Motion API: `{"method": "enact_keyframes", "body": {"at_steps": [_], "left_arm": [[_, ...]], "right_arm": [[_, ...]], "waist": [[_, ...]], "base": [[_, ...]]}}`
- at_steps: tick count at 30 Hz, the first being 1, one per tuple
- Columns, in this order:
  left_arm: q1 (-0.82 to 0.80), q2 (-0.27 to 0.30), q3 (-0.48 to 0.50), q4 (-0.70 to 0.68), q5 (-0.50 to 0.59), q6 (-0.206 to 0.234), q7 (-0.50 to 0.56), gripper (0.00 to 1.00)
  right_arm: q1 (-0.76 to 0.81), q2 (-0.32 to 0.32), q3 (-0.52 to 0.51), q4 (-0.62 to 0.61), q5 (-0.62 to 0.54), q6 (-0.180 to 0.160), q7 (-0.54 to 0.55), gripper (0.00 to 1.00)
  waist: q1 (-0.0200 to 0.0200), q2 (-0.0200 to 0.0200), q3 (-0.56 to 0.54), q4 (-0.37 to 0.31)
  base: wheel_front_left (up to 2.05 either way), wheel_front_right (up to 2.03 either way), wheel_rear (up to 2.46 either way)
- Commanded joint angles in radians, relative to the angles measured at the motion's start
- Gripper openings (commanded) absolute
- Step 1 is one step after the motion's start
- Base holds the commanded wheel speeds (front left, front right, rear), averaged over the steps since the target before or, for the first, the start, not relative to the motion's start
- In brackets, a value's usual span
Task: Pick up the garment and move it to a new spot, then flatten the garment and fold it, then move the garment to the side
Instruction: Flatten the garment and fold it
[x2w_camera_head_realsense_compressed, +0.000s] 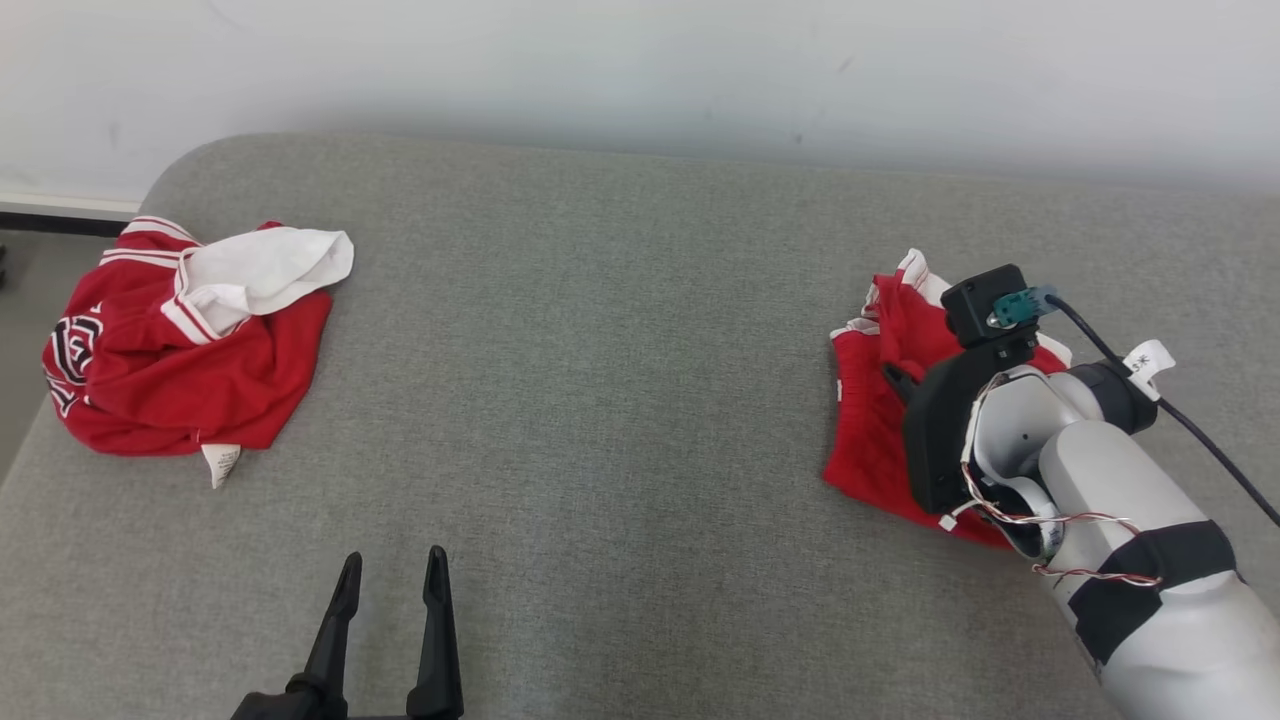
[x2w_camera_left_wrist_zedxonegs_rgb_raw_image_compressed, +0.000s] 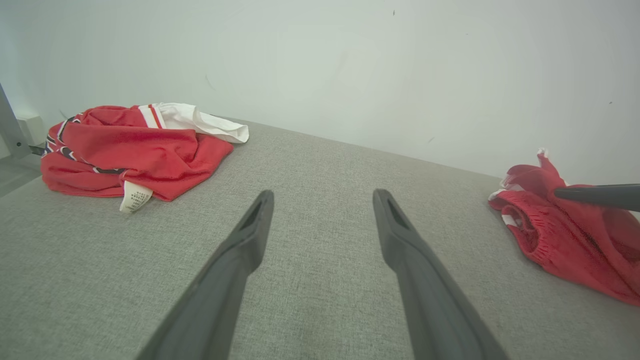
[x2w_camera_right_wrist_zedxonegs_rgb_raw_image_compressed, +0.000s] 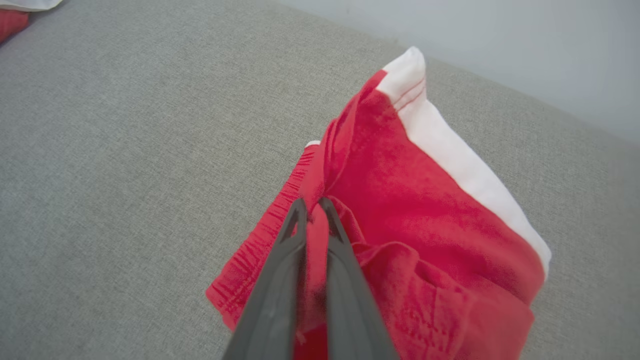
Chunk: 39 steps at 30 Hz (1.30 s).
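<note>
Right gripper (x2w_camera_right_wrist_zedxonegs_rgb_raw_image_compressed: 312, 202) pinching the red shorts (x2w_camera_right_wrist_zedxonegs_rgb_raw_image_compressed: 425, 210).
Its fingers are clamped on a raised fold of the shorts, which lie crumpled on the grey cushion (x2w_camera_head_realsense_compressed: 620, 350), well apart from the jersey (x2w_camera_head_realsense_compressed: 190, 370). Nearer the jersey, the left gripper (x2w_camera_left_wrist_zedxonegs_rgb_raw_image_compressed: 324, 194) has its fingers spread wide, empty.

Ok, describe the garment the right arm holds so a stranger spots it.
On the grey cushion, look to the robot's right side. There lie red shorts with a white side stripe, pinched between the fingers of the right gripper. The other red garment, far left, bears a dark logo and lies untouched.
</note>
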Motion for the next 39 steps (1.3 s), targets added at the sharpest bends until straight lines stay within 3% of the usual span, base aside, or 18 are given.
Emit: {"method": "enact_keyframes", "body": {"at_steps": [1, 10, 11, 12, 17, 24, 31, 37, 38, 39], "left_arm": [[0.003, -0.001, -0.002, -0.002, -0.003, 0.001, -0.003, 1.00], [0.004, -0.001, -0.013, -0.006, -0.007, 0.008, -0.003, 1.00], [0.004, -0.001, -0.012, -0.006, -0.008, 0.009, -0.003, 1.00], [0.004, -0.001, -0.011, -0.007, -0.008, 0.009, -0.003, 1.00], [0.012, -0.001, -0.003, -0.007, -0.009, 0.015, -0.003, 1.00], [0.021, -0.001, 0.000, -0.007, -0.005, 0.014, -0.003, 1.00], [0.033, -0.001, -0.002, -0.007, -0.011, 0.015, -0.003, 1.00], [0.039, -0.001, -0.002, -0.003, -0.017, 0.011, -0.003, 1.00], [0.039, -0.001, -0.002, -0.003, -0.018, 0.011, -0.003, 1.00], [0.038, -0.001, -0.003, -0.003, -0.018, 0.012, -0.003, 1.00]], "right_arm": [[-0.010, 0.013, 0.005, 0.017, 0.009, -0.002, -0.007, 0.00], [-0.042, 0.057, 0.051, 0.121, 0.043, -0.002, -0.049, 0.00], [-0.045, 0.058, 0.057, 0.125, 0.050, -0.002, -0.058, 0.33], [-0.048, 0.059, 0.059, 0.129, 0.057, -0.002, -0.068, 1.00], [-0.063, 0.073, 0.061, 0.109, 0.123, -0.002, -0.131, 1.00], [-0.056, 0.004, 0.025, 0.076, 0.182, -0.002, -0.222, 1.00], [0.026, -0.065, -0.063, 0.166, 0.135, -0.002, -0.306, 1.00], [0.094, -0.056, -0.097, 0.225, 0.071, -0.002, -0.408, 0.99], [0.098, -0.049, -0.099, 0.233, 0.060, -0.002, -0.420, 0.48], [0.102, -0.041, -0.100, 0.240, 0.050, -0.002, -0.431, 0.40]], "waist": [[0.0000, -0.0001, 0.002, 0.013], [0.0000, -0.0001, 0.003, 0.039], [0.0000, -0.0001, 0.004, 0.039], [0.0000, -0.0001, 0.003, 0.039], [0.0000, -0.0001, -0.007, 0.025], [0.0000, -0.0001, -0.029, -0.002], [0.0000, -0.0001, -0.049, -0.012], [0.0000, -0.0001, -0.056, -0.011], [0.0000, -0.0001, -0.055, -0.010], [0.0000, -0.0001, -0.053, -0.009]], "base": [[0.00, 0.00, 0.00], [0.00, 0.00, 0.00], [0.00, 0.00, 0.00], [0.00, 0.00, 0.00], [0.00, 0.00, 0.00], [0.00, 0.00, 0.00], [0.00, 0.00, 0.00], [0.00, 0.00, 0.00], [0.00, 0.00, 0.00], [0.00, 0.00, 0.00]]}}
